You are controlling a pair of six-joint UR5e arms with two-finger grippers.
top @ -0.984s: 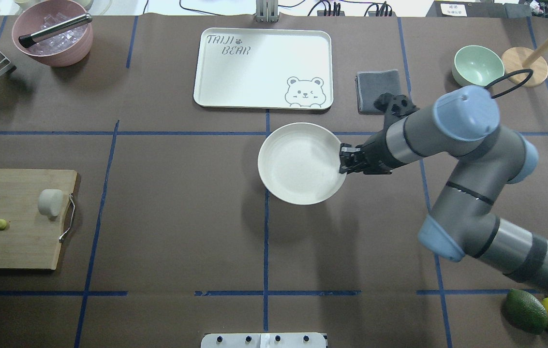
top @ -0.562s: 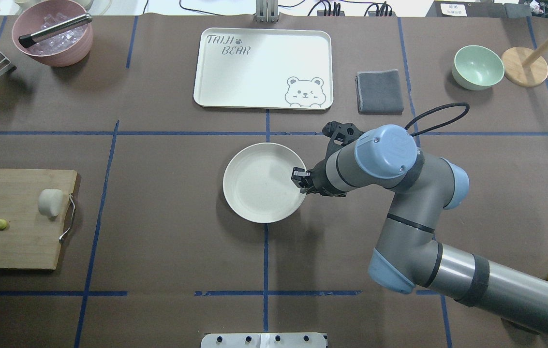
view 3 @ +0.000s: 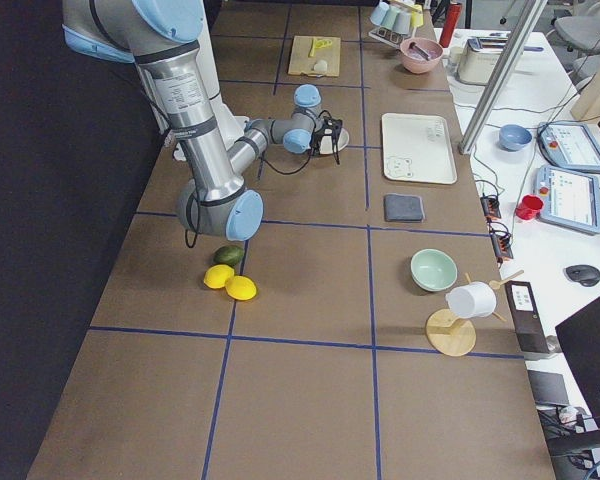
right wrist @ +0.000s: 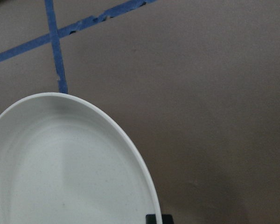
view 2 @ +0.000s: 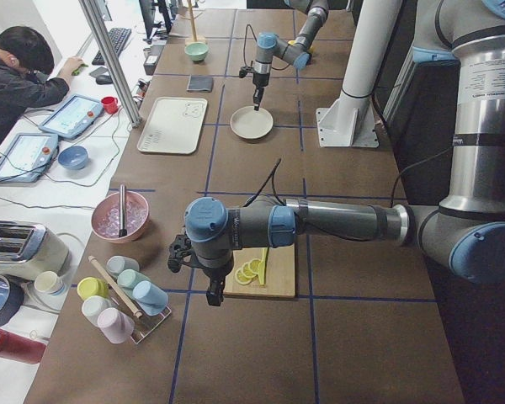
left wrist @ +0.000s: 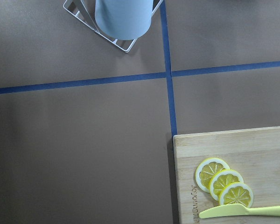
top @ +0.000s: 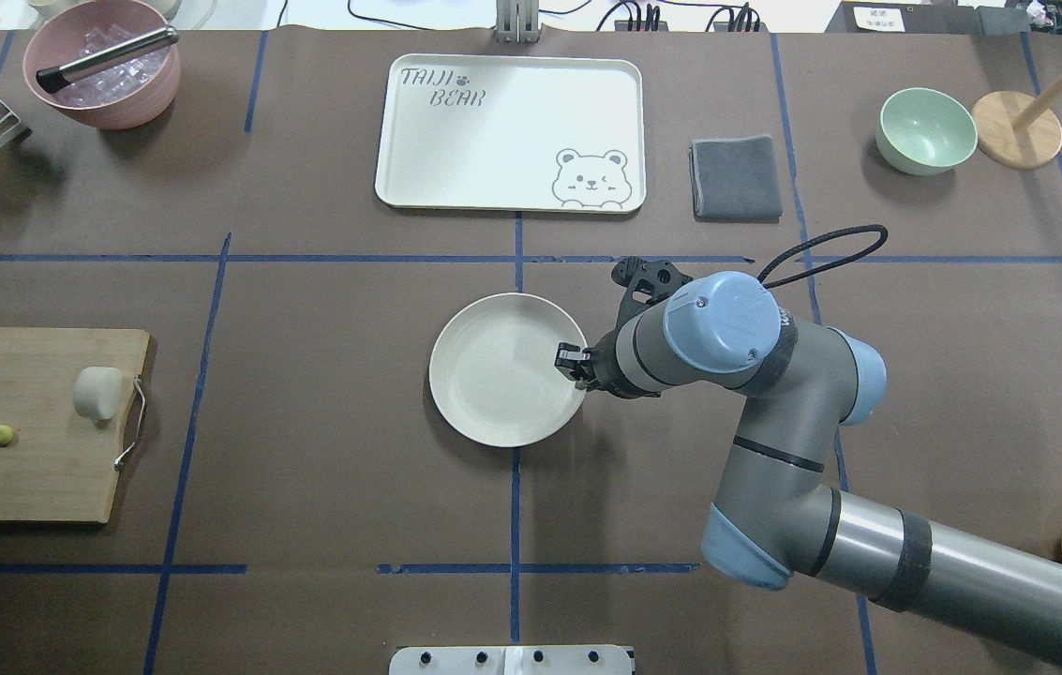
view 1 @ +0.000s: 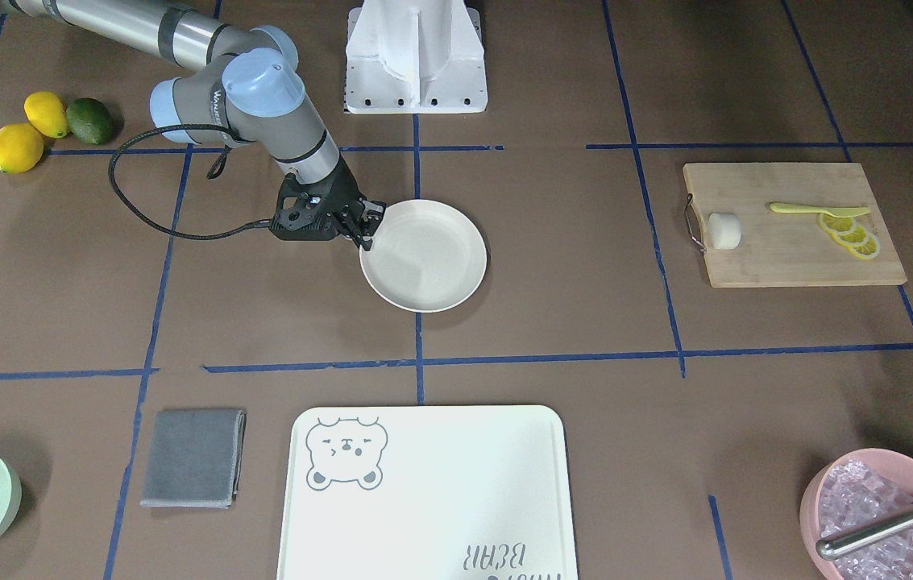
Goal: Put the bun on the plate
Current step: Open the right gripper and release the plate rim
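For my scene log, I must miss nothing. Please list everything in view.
bun: one, cream-white, on the cutting board, near its handle
plate: one, cream-white, table centre
cutting board: one, wooden, robot's left end
lemon slices: three, yellow, on the cutting board
knife: one, yellow-green, by the slices
tray: one, white, far side, centre
cloth: one, grey, right of the tray
bowl: one, pale green, far right
ice bowl: one, pink, far left
lemons: two, yellow, near right
avocado: one, green, beside the lemons
right claw: one, black, shut on the plate's rim
left claw: one, black, beside the cutting board; open or shut unclear
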